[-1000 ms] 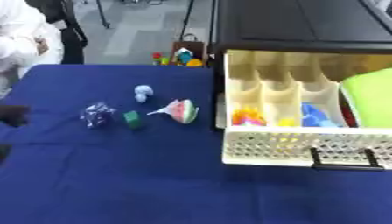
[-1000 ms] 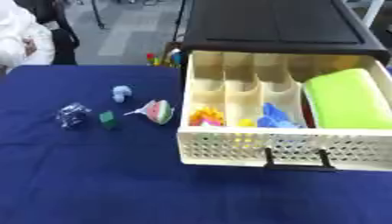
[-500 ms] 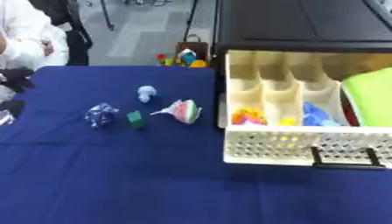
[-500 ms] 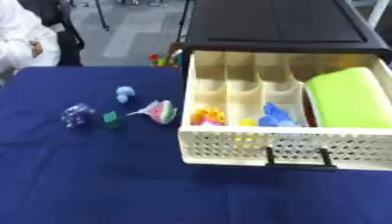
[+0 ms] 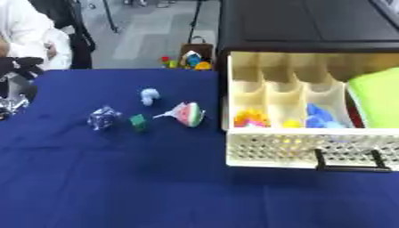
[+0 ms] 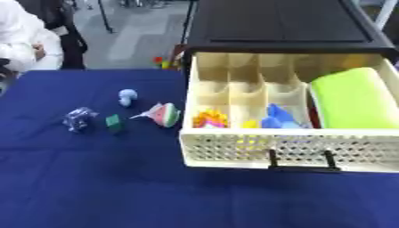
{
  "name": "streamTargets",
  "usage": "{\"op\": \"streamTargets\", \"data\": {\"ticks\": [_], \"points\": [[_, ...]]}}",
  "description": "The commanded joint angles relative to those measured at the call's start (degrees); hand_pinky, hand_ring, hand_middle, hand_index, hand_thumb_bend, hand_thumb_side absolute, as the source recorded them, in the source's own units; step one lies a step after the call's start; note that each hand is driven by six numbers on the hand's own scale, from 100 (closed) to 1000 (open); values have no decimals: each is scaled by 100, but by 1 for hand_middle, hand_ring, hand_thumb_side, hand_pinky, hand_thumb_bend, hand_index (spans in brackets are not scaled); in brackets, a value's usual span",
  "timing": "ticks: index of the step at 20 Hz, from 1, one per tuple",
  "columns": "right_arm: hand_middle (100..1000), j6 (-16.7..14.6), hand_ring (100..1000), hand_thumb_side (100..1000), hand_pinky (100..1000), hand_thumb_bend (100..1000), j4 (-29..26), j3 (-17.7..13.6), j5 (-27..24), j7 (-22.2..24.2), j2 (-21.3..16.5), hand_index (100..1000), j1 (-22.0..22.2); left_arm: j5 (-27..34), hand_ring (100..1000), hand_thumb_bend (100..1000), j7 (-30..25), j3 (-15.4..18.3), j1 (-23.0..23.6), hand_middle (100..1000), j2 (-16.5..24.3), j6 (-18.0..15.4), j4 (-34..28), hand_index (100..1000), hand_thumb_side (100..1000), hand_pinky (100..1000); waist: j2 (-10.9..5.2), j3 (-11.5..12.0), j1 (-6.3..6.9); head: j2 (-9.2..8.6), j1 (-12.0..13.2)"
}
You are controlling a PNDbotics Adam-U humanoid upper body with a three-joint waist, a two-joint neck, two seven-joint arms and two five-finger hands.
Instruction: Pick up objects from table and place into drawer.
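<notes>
Lying on the table (image 5: 117,178) left of the drawer (image 5: 311,147), 4 small objects (image 5: 140,116) are nearest the left hand (image 5: 17,67), whose fingers cannot be judged.

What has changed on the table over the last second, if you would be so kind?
The left hand has moved along the left edge, from beside the blue tablecloth to near its far corner. It holds nothing. The four small things, among them the green block and the watermelon slice, lie where they were, and the drawer stays open.
</notes>
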Motion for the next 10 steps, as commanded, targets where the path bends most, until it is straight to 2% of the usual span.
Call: {"op": "streamTargets", "data": {"ticks": [1,3,6,8,9,10], "points": [[544,-370,695,1000,650,100,-56,4,-78,-316,-172,756,-49,-124,809,217,-117,-59,-275,845,111,-56,266,1000,870,478,-73,-28,11,-38,56],[543,-379,695,1000,650,100,-56,7,-88,-310,-173,754,-60,-219,825,269,-220,-136,-451,863,42,-117,401,1000,890,520,-57,-77,16,-51,90],[543,-392,695,1000,650,100,-56,15,-101,-302,-171,753,-74,-341,833,297,-376,-236,-657,870,-53,-220,512,1000,892,540,-35,-139,20,-90,148],[542,-401,695,1000,650,100,-56,21,-109,-299,-170,753,-84,-386,846,397,-510,-314,-764,880,-125,-285,565,1000,925,576,-18,-173,22,-117,197],[542,-404,695,1000,650,100,-56,23,-111,-297,-169,753,-87,-392,849,370,-590,-353,-808,885,-159,-324,588,1000,940,584,-12,-185,22,-131,221],[542,-407,695,1000,650,100,-56,23,-113,-296,-168,752,-89,-392,852,383,-677,-388,-848,891,-192,-363,610,1000,949,591,-5,-197,23,-147,243]]}}
